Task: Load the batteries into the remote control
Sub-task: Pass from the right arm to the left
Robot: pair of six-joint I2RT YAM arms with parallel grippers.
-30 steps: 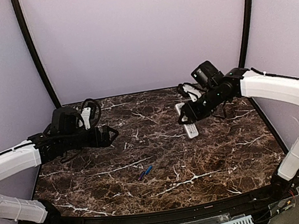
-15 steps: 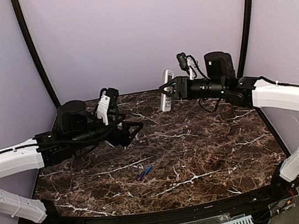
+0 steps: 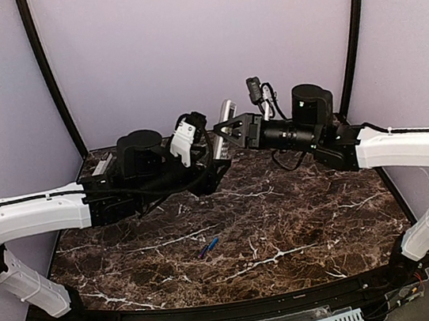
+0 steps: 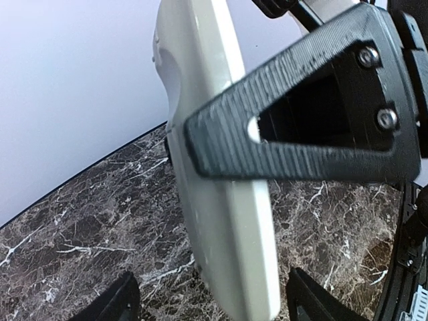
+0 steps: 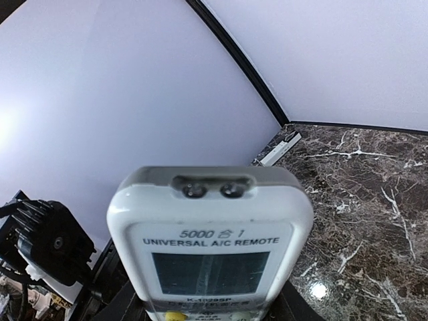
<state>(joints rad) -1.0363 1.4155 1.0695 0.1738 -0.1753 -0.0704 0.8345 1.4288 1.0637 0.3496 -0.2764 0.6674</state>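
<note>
Remote control (image 3: 227, 116), a white oblong plastic handset with a dark grey display, hangs above the far side of the dark marble table (image 3: 309, 211), pinched by the right gripper (image 3: 228, 130). The left gripper (image 4: 214, 302) has its jaws spread either side of the handset's lower end. Slim blue batteries (image 3: 208, 247) lie on the table, well apart from both.

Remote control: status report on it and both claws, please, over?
Right gripper shut on remote control, aloft. Left gripper open, jaws flanking its lower end. Batteries loose on table. Nothing in the way.

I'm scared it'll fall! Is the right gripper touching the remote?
Touching. Left wrist view shows a finger of the right gripper pressed across the remote control.
</note>
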